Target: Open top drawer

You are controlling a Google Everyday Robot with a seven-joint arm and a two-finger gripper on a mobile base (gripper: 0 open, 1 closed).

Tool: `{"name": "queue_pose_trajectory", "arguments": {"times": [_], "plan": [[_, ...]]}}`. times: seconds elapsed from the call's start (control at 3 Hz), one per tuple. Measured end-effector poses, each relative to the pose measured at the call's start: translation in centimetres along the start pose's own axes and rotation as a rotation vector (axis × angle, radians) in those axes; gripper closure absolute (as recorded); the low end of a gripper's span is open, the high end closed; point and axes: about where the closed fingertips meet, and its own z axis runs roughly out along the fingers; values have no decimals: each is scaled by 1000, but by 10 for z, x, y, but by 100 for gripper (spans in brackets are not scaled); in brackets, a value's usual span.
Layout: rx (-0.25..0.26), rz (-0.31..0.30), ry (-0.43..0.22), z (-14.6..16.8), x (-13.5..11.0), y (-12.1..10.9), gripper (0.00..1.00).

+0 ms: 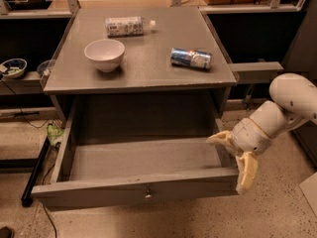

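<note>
The top drawer (133, 188) is a grey wooden drawer with a small round metal knob (147, 193) at the centre of its front panel. It stands pulled far out of the grey cabinet, and its plain grey interior (143, 157) shows nothing inside. My gripper (234, 156) is at the drawer's right front corner, just outside the right wall. Its cream fingers (246, 173) are spread apart and hold nothing. One finger points toward the drawer's side wall, the other hangs down by the front panel's right end.
On the cabinet top (148, 76) stand a white bowl (104, 54), a plastic bottle lying down (127, 26) and a blue can on its side (191, 58). A small bowl (12, 67) sits on a low shelf at left. A black bar (34, 172) lies on the floor at left.
</note>
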Motion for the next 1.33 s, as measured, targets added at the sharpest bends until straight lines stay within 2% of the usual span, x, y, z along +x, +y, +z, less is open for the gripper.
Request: {"name": "queue_pose_trajectory", "arguments": {"times": [0.33, 0.67, 1.0, 1.33], "plan": [[0, 0, 0, 0, 0, 0, 0], [-11, 35, 25, 15, 9, 0, 0], [-34, 59, 22, 24, 17, 3, 0], [-31, 78, 58, 31, 23, 7, 0]]}}
